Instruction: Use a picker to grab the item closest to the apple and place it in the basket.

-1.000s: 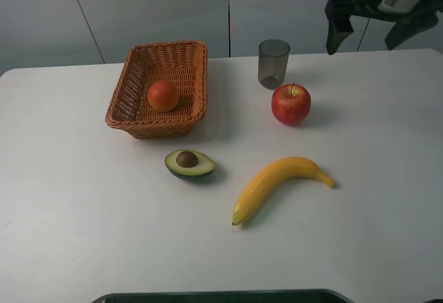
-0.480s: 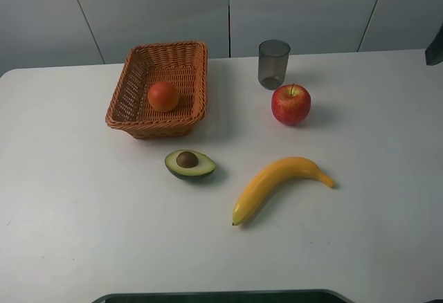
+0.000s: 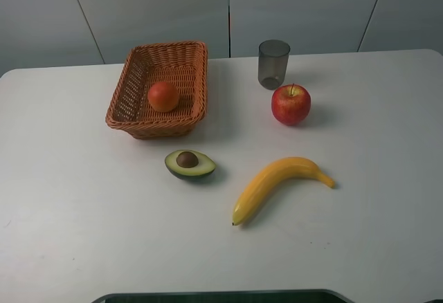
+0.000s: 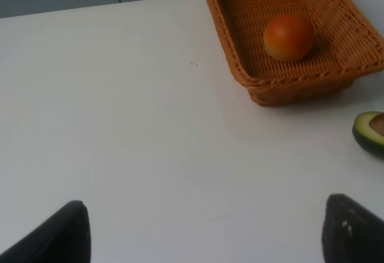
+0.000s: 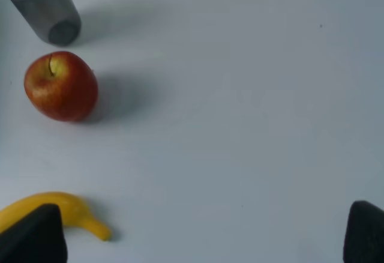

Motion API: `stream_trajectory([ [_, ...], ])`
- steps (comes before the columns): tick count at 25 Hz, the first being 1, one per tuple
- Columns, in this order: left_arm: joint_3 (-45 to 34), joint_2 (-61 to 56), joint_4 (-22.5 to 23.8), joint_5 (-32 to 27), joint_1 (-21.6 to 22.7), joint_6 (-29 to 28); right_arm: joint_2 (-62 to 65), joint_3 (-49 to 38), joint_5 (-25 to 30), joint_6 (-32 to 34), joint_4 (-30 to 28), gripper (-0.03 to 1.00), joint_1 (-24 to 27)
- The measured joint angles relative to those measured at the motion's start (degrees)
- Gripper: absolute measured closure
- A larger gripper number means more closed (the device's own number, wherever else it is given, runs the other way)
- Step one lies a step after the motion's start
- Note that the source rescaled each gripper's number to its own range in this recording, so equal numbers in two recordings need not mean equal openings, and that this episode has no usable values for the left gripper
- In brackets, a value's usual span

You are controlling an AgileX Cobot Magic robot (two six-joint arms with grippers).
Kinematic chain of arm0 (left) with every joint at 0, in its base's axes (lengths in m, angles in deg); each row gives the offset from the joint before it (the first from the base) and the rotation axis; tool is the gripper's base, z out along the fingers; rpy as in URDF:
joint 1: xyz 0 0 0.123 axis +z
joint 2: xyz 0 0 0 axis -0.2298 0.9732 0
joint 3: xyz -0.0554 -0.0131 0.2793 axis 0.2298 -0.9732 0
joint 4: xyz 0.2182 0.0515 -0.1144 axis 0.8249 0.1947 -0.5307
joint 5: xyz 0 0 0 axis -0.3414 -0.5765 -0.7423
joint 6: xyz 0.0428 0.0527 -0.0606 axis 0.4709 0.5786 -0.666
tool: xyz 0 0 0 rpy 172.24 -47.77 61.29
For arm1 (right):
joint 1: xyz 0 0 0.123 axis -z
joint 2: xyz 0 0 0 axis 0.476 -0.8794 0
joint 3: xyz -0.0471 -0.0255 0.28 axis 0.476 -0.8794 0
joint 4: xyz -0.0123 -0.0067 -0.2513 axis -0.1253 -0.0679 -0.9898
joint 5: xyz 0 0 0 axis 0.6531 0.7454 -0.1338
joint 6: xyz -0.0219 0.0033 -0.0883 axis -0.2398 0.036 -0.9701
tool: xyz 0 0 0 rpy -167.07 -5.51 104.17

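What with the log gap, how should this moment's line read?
left gripper open | right gripper open | cup by apple | orange in basket

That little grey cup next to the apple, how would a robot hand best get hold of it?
The grey cup stands upright with its mouth open, close behind the apple. Probably best to come down from above and close the fingers across its round wall near the rim, from the sides away from the apple, so nothing bumps the fruit.

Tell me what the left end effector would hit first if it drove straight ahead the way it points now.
Probably bare table: nothing lies between its fingertips along that line. The basket and avocado half sit off to one side, though depth is uncertain.
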Motion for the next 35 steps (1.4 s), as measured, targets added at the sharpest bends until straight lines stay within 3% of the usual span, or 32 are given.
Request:
stream_trajectory([
  [8, 0.00, 0.00, 0.00, 0.00, 0.00, 0.00, 18.27, -2.00, 4.83, -1.50, 0.00, -0.03, 0.00],
  [16, 0.00, 0.00, 0.00, 0.00, 0.00, 0.00, 28.75, -2.91, 5.86, -3.42, -0.34, -0.03, 0.00],
  [28, 0.00, 0.00, 0.00, 0.00, 0.00, 0.00, 29.94, -8.12, 5.98, -7.64, 6.16, -0.03, 0.00],
  [35, 0.00, 0.00, 0.00, 0.00, 0.00, -0.10, 29.90, -9.31, 5.98, -8.02, 6.43, -0.03, 0.00],
])
